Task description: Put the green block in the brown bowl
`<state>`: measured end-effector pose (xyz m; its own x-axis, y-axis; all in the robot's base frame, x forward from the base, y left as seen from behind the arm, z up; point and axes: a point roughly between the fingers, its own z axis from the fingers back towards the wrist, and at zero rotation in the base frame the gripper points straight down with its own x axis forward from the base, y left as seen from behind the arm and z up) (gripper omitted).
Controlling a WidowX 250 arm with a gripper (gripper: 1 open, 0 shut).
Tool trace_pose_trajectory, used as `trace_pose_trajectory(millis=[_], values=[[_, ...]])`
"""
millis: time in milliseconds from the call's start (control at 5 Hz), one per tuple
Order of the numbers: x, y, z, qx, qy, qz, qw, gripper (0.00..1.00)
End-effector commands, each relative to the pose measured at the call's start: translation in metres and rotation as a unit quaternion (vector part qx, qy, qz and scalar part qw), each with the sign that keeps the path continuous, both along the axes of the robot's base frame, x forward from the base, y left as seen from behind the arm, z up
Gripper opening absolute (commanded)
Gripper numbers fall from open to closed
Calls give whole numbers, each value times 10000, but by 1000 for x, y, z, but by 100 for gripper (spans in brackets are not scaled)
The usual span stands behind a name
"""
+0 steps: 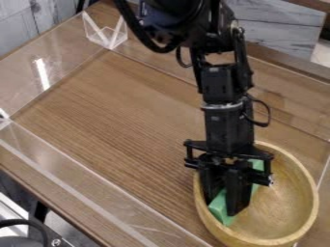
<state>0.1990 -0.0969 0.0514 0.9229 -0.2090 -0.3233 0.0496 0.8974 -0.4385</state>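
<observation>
Underfoot, wood-grain tabletop [116, 106], clear acrylic walls [52, 63]

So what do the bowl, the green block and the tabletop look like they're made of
Brown bowl: seemingly wood, pale, matte, faint grain on its thick rim. Green block: uniform bright green, possibly painted wood or plastic; can't tell. Tabletop: wood-grain surface, maybe laminate, with long streaks.

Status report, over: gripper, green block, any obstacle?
Gripper shut on green block. Block low inside brown bowl, not released. Nothing in the way.
</observation>
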Motion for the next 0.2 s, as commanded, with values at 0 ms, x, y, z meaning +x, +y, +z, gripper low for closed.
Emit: trace_pose_trajectory(millis=[0], values=[[9,0,9,-97,-147,22,9998,0]])
